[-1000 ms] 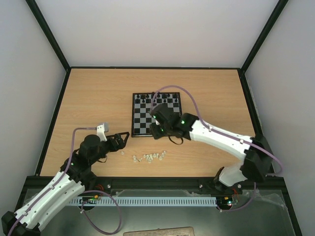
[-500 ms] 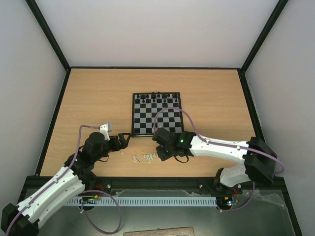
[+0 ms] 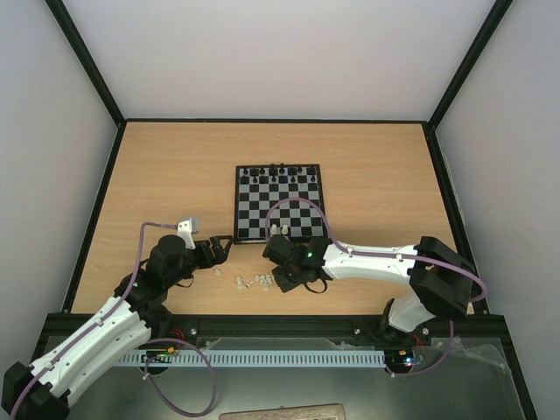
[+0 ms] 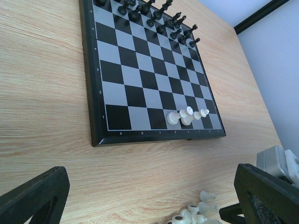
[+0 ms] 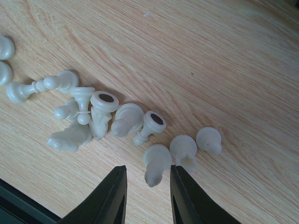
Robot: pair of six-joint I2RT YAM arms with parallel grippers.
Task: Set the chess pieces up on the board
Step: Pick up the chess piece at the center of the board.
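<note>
The board [image 3: 262, 214] lies mid-table, with two white chess pieces [image 3: 280, 229] standing on its near row, also seen in the left wrist view [image 4: 187, 115]. More white chess pieces [image 3: 254, 281] lie in a loose pile on the wood in front of it [image 5: 103, 114]. My right gripper [image 3: 284, 278] hovers over the pile's right end. It is open narrowly, and one upright white piece [image 5: 156, 163] stands between its fingertips [image 5: 148, 169] without touching them. My left gripper [image 3: 219, 245] stands wide open and empty [image 4: 150, 186] left of the pile, facing the board [image 4: 135, 74].
Black pieces [image 3: 278, 172] fill the board's far rows [image 4: 154, 14]. Two more white pieces [image 5: 205, 139] lie just right of the right gripper's jaw. One stray white piece [image 3: 217, 272] rests near the left gripper. Black frame rails edge the table.
The right arm has drawn back from the board's near row to the loose pile and dropped over it, its jaws narrowing. The left arm has shifted only slightly.
</note>
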